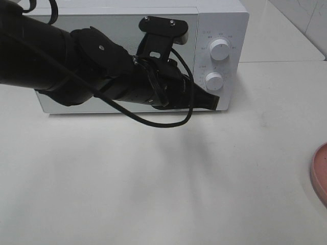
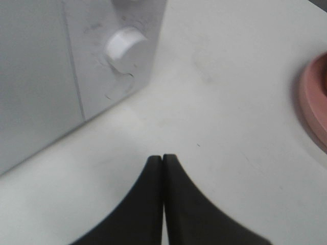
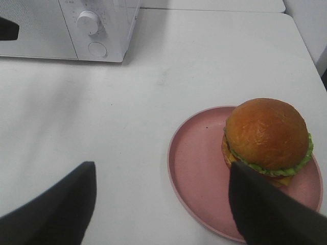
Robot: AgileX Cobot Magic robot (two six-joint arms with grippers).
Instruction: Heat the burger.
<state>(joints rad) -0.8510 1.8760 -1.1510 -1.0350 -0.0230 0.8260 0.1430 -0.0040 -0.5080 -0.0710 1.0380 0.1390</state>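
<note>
While the microwave (image 1: 138,56) stands shut at the back of the white table (image 1: 153,184), the high camera shows the left arm stretched across its front, with the left gripper (image 1: 213,102) close to the lower knob (image 1: 214,80) on the control panel, below the upper knob (image 1: 219,49). Only the rim of the pink plate (image 1: 319,173) shows at the right edge of this view; the burger is out of frame here.

From the left wrist camera, the left gripper (image 2: 162,162) has its two dark fingers pressed together, with nothing between them. The lower knob (image 2: 124,46) and the door seam lie just ahead, and the pink plate (image 2: 312,104) shows off to one side.

From the right wrist camera, the right gripper (image 3: 161,189) is spread wide and empty, hovering over the table. The burger (image 3: 266,138) sits on the pink plate (image 3: 196,168), towards its far side, well apart from the oven and close to one finger.

The step in hand seems to be opening the door, since the oven is still closed and the burger not yet lifted. Next, the left gripper would need to catch the door edge beside the panel and swing it out, leaving room for the right arm to bring the burger in.
</note>
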